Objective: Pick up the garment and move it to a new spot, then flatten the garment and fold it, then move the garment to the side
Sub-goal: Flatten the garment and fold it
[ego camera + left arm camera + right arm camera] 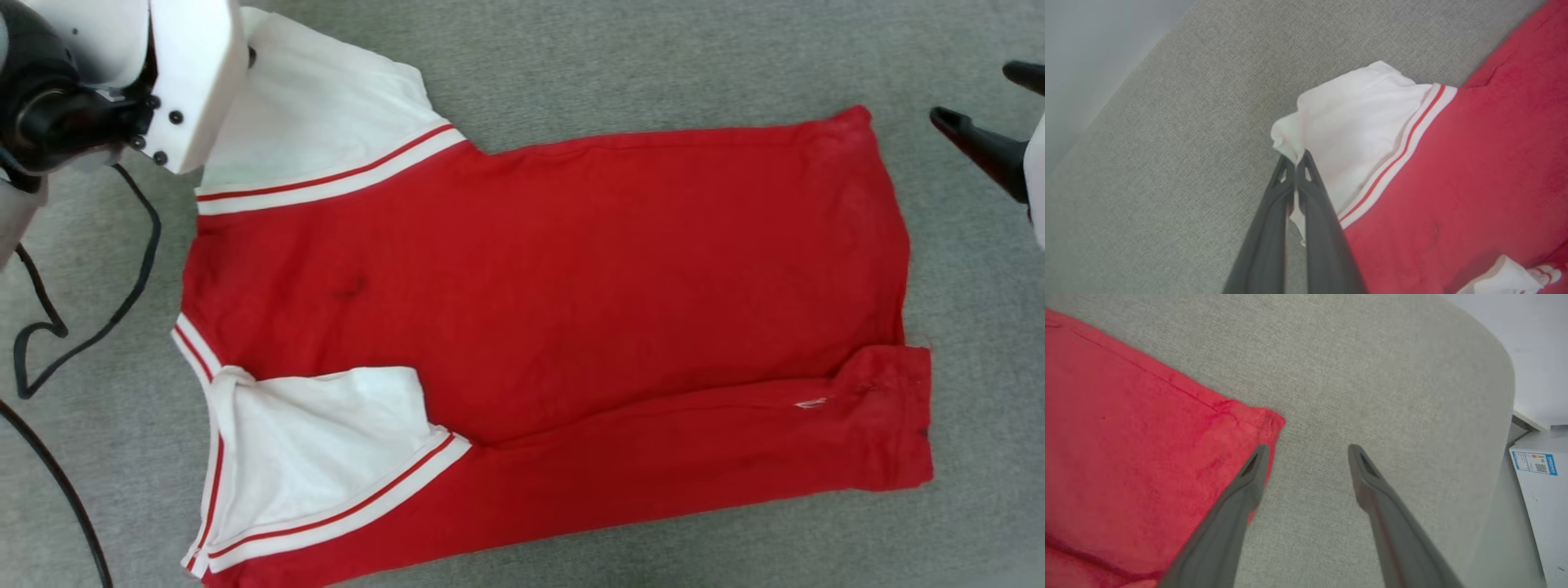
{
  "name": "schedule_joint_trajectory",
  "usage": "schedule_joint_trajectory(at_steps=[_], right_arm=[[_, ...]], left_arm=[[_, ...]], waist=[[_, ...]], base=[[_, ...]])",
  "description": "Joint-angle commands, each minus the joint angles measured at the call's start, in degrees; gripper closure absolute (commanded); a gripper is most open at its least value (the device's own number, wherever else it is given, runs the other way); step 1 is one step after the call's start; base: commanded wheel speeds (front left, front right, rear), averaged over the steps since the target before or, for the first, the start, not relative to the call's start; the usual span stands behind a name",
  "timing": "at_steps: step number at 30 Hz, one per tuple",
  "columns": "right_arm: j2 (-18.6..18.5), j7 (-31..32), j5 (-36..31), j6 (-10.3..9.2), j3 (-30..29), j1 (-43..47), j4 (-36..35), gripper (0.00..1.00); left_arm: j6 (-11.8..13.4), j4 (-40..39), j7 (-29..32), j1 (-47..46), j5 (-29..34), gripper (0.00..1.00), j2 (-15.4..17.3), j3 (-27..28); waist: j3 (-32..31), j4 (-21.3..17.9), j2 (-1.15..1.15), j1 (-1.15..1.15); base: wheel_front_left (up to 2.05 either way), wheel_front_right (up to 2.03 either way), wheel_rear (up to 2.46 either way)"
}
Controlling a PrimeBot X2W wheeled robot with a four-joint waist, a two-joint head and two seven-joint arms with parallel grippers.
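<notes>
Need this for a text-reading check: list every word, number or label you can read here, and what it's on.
None can be read.
Label on the white box, blue print and a square code: too small to read.
Small white mark on the garment: too small to tell.

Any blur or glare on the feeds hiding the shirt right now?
Head view: even light, no glare, garment sharp. Left wrist view: left tool soft near the bottom edge, white sleeve clear. Right wrist view: right tool blurred low down, red hem corner crisp.
</notes>
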Motion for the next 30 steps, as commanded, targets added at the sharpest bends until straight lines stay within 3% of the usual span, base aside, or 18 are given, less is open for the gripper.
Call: schedule_joint_trajectory(at_steps=[1,6,13,19,20,21,30], right_arm=[[-0.2,2.2,1.6,-0.04,1.1,-2.1,1.5,0.0],[2.3,8.2,4.4,-0.04,4.3,-6.8,8.1,0.0],[7.5,7.9,3.9,-0.02,9.1,-7.1,17.1,0.0],[8.6,6.9,5.6,-0.01,14.5,-3.8,21.2,0.0],[8.5,6.3,5.9,-0.01,14.9,-3.9,21.7,0.13],[8.4,5.2,6.2,-0.01,14.9,-4.3,21.9,0.98],[6.1,-6.5,7.9,-0.04,14.2,-7.3,20.6,1.0]], left_arm=[[-0.2,-0.4,-0.4,0.5,-0.3,1.0,-0.4,-0.3],[-0.2,-2.0,-1.5,-0.6,-0.1,1.0,-0.5,-1.3],[-0.2,-3.8,-2.9,-2.0,-0.4,1.0,-1.1,-3.4],[-0.2,-3.7,-4.8,-1.9,-1.4,1.0,-0.4,-4.4],[-0.2,-3.5,-5.5,-1.5,-1.6,1.0,-0.1,-4.3],[-0.2,-3.2,-6.1,-1.1,-2.0,1.0,0.1,-4.3],[-0.2,-3.3,-12.7,2.7,-3.9,1.0,2.5,-4.7]], waist=[[0.3,0.9,0.0,0.0],[1.6,2.7,0.0,0.0],[3.5,4.6,0.0,0.0],[3.5,4.9,0.0,0.0],[3.2,4.8,0.0,0.0],[2.8,4.7,0.0,0.0],[-4.3,4.0,0.0,0.0]], base=[[0.0,0.0,0.0],[0.0,0.0,0.0],[0.0,0.0,0.0],[0.0,0.0,0.0],[0.0,0.0,0.0],[0.0,0.0,0.0],[0.0,0.0,0.0]])
